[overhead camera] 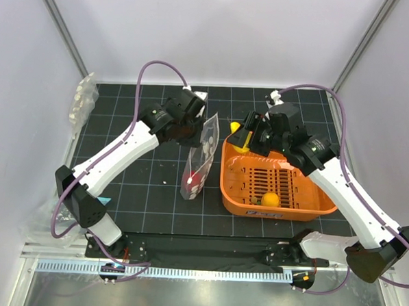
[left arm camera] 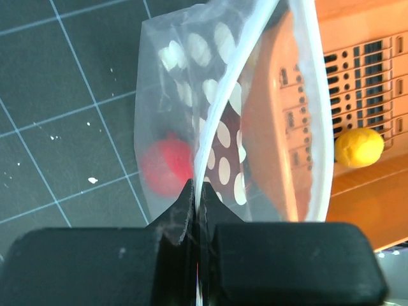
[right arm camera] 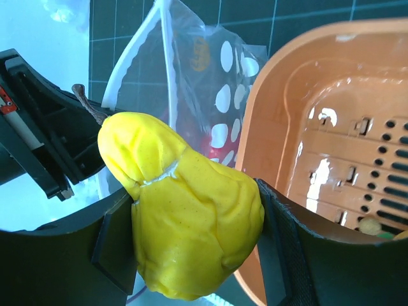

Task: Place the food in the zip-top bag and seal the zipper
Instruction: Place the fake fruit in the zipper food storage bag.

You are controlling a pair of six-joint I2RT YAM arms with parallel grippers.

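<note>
Yellow toy pear (right arm camera: 191, 229) (brown stem showing) sits clamped between the right gripper's (right arm camera: 194, 210) fingers at the orange basket's (overhead camera: 277, 213) far left corner, just beside the zip-top bag (left arm camera: 185, 83). The clear, white-dotted bag hangs pinched at its rim in the closed left gripper (left arm camera: 197, 210), with a red fruit (left arm camera: 166, 166) inside. An orange-yellow fruit (overhead camera: 270, 198) lies in the basket.

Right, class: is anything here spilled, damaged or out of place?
Nothing stands out. The bag hangs from the left gripper with a red fruit inside, the basket sits upright with a yellow fruit in it, and the right gripper holds a yellow pear. A few white specks dot the mat.
</note>
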